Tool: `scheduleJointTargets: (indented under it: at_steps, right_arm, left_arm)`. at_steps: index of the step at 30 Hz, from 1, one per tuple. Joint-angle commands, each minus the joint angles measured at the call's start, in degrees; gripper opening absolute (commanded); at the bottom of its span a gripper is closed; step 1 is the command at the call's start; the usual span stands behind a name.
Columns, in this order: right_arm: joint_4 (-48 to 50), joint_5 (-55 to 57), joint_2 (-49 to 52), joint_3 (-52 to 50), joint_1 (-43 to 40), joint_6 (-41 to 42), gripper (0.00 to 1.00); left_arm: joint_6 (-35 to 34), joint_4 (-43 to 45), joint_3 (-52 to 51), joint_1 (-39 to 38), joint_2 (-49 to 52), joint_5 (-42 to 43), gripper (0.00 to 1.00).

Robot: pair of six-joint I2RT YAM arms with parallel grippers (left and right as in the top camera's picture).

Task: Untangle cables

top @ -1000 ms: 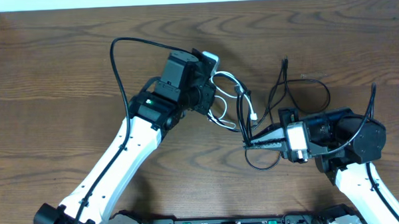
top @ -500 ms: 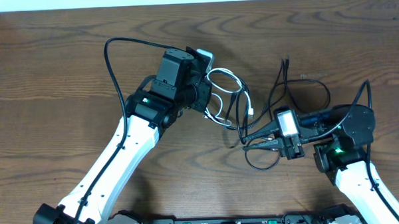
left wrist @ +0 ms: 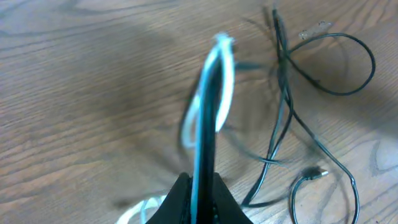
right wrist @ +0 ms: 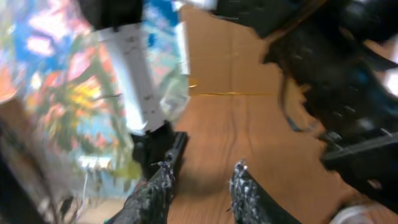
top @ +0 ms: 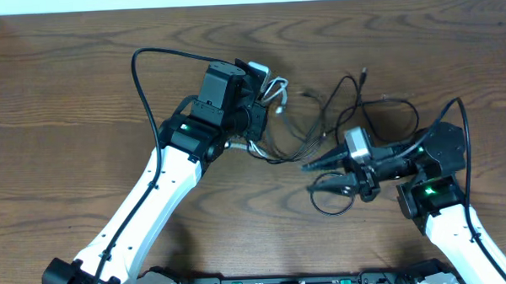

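The left gripper (left wrist: 199, 190) stays clamped on the white cable (left wrist: 219, 74), now bunched near the centre, beside the black cables (left wrist: 281, 68) at the centre-right of the table (top: 66, 98). The right gripper (top: 311, 174) has parted and is empty.

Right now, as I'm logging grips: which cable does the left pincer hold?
The white cable, pinched in the shut left pincer; the black cables lie loose on the table.
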Motion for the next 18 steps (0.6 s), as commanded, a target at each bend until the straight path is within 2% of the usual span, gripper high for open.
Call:
scheduleJointTargets:
  at_steps: [1, 5, 8, 14, 18]
  right_arm:
    - [-4.6, 13.4, -0.5, 0.5, 0.3, 2.8, 0.31]
    - [-13.8, 27.8, -0.5, 0.5, 0.3, 6.4, 0.41]
    - [-19.2, 35.0, -0.5, 0.5, 0.3, 8.7, 0.55]
    - [-22.9, 41.2, -0.5, 0.5, 0.4, 8.8, 0.62]
    - [-23.2, 44.7, -0.5, 0.5, 0.4, 14.7, 0.64]
  left_arm:
    - [-0.3, -0.1, 0.8, 0.3, 0.4, -0.8, 0.08]
    - [-0.3, -0.1, 0.8, 0.3, 0.4, -0.8, 0.08]
    - [-0.3, -0.1, 0.8, 0.3, 0.4, -0.7, 0.08]
    - [0.5, 0.0, 0.8, 0.3, 0.4, 4.7, 0.08]
    - [3.7, 0.0, 0.8, 0.3, 0.4, 10.6, 0.08]
